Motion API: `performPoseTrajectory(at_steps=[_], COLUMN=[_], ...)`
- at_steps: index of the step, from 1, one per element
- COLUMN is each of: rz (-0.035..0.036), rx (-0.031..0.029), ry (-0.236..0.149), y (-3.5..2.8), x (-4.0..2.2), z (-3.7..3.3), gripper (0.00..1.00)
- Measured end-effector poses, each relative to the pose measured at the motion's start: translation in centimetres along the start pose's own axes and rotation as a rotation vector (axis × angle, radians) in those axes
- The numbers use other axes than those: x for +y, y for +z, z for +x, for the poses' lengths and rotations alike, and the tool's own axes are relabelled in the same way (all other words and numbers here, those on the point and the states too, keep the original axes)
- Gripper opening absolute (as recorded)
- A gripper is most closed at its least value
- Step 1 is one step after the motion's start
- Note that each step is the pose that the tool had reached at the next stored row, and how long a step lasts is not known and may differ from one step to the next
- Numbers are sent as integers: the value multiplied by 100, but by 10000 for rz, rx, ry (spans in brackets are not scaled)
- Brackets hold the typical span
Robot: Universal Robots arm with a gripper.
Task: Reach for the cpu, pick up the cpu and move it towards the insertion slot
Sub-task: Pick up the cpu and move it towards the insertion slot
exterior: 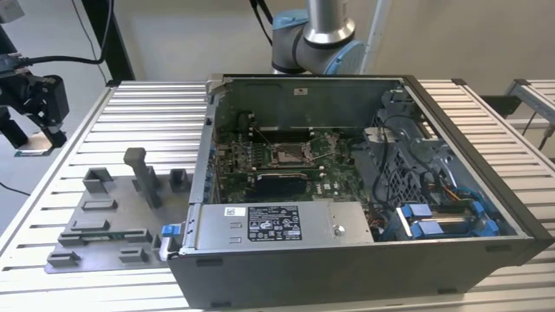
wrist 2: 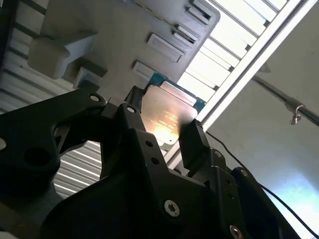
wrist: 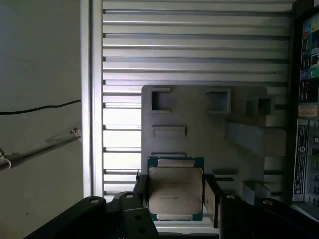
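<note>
Black claw (wrist: 175,192) clamps small silvery square cpu (wrist: 175,185) near slatted metal desk (exterior: 147,110) edge at the exterior view's left, well apart from silver-framed insertion slot (exterior: 290,153).

The hand (wrist 2: 167,124) is black with silver screws (wrist 2: 171,208) and a black cable (exterior: 69,60); the arm (exterior: 329,19) is silver, grey and light blue.

There is one cpu (wrist 2: 167,114), one gripper (wrist: 176,196) with two jaws, one insertion slot (exterior: 290,153), one open computer case (exterior: 468,195), one silver power supply box (exterior: 273,224), one grey fixture plate (exterior: 104,221), one slatted tabletop (exterior: 147,110) and one robot arm (exterior: 321,39).
</note>
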State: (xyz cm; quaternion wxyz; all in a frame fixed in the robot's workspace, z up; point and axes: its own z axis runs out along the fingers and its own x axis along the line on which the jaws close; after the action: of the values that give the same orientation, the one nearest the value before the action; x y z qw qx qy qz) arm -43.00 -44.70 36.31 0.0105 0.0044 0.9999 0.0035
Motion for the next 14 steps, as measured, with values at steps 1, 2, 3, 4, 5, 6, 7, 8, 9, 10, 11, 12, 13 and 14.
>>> performPoseTrajectory(at_steps=[1,2,3,4,5,6,7,8,9,10,11,12,13,14], rz=[0,0,0,-1,0,-1,0,0,-1,-1,0,-2,-1,0], rx=[0,0,0,-1,0,-1,0,0,-1,-2,-1,-3,-4,-3], ry=[1,1,1,1,1,0,1,0,-2,-4,-4,-4,-4,-4], y=[-13,-28,-45,-63,-84,-111,-142,-175,-205,-230,-245,-252,-261,-272], x=[0,0,0,0,0,0,1,1,2,2,2,2,1,2], z=[0,0,-1,-1,-2,-2,-2,-3,-3,-3,-3,-3,-3,-4], gripper=[0,0,0,0,0,0,0,0,0,0,0,0,0,0])
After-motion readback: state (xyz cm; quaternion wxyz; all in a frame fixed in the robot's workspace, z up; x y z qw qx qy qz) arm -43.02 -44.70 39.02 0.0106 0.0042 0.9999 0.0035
